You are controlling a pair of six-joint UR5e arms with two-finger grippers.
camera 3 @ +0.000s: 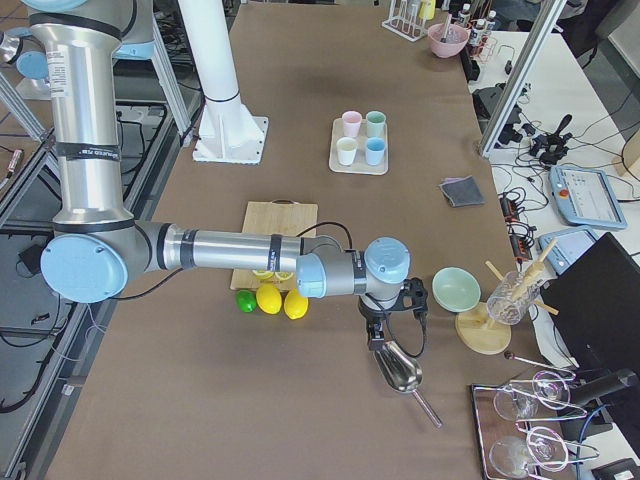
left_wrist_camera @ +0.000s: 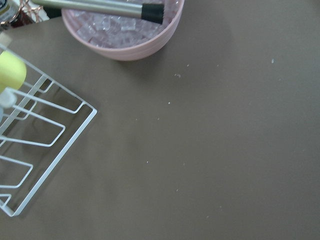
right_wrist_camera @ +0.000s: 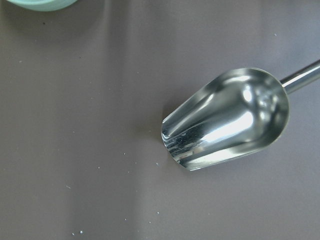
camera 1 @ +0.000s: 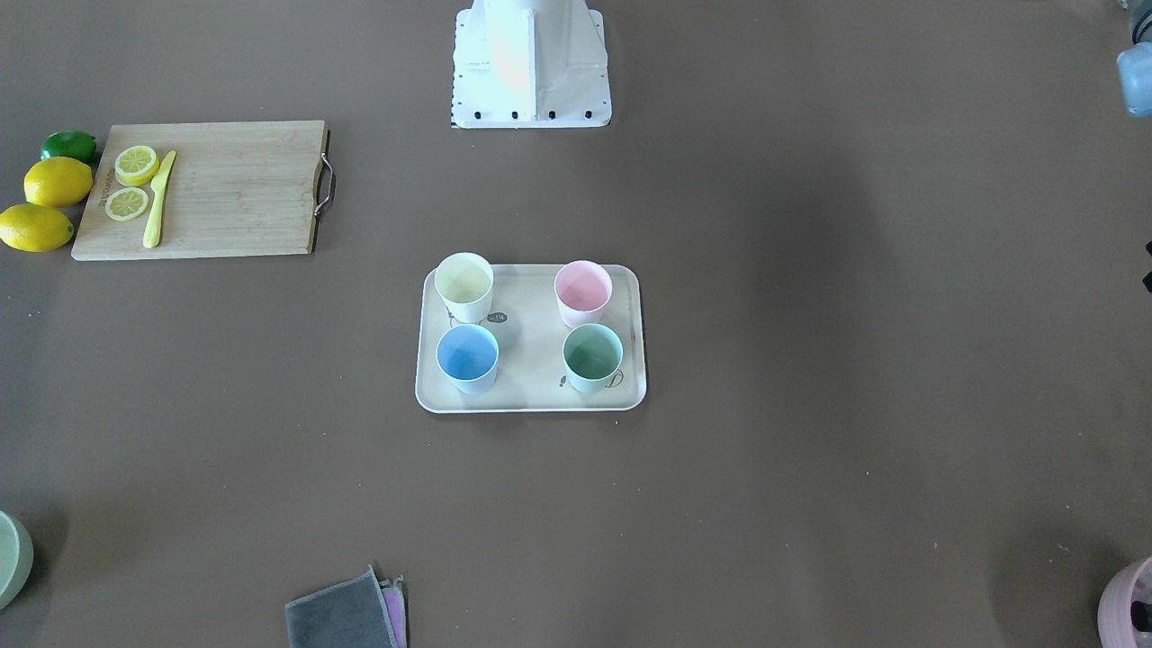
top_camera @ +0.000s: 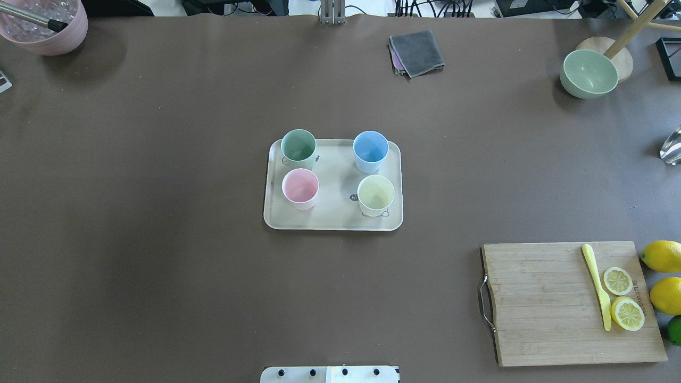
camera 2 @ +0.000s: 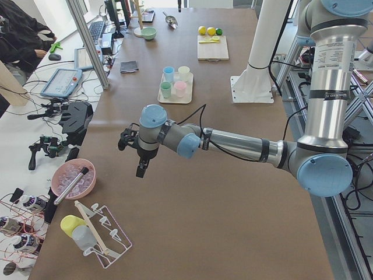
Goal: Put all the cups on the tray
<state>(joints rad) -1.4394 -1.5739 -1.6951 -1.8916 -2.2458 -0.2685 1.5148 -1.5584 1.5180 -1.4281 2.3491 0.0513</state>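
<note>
The cream tray (top_camera: 335, 178) lies at the table's middle, and it also shows in the front-facing view (camera 1: 531, 364). All the cups stand upright on it: mint green (top_camera: 298, 146), blue (top_camera: 370, 148), pink (top_camera: 300, 186) and pale yellow (top_camera: 375, 192). My left gripper (camera 2: 140, 168) hangs over the table's left end near the pink pot, far from the tray. My right gripper (camera 3: 378, 336) hangs over the table's right end above a metal scoop. Both show only in the side views, and both are open.
A wooden cutting board (top_camera: 548, 303) with lemon slices and a yellow knife (top_camera: 597, 284) lies front right, whole lemons beside it. A grey cloth (top_camera: 417, 52), green bowl (top_camera: 589, 73) and pink pot (top_camera: 45, 24) sit along the far edge. A scoop (right_wrist_camera: 230, 120) and wire rack (left_wrist_camera: 30, 145) lie at the ends.
</note>
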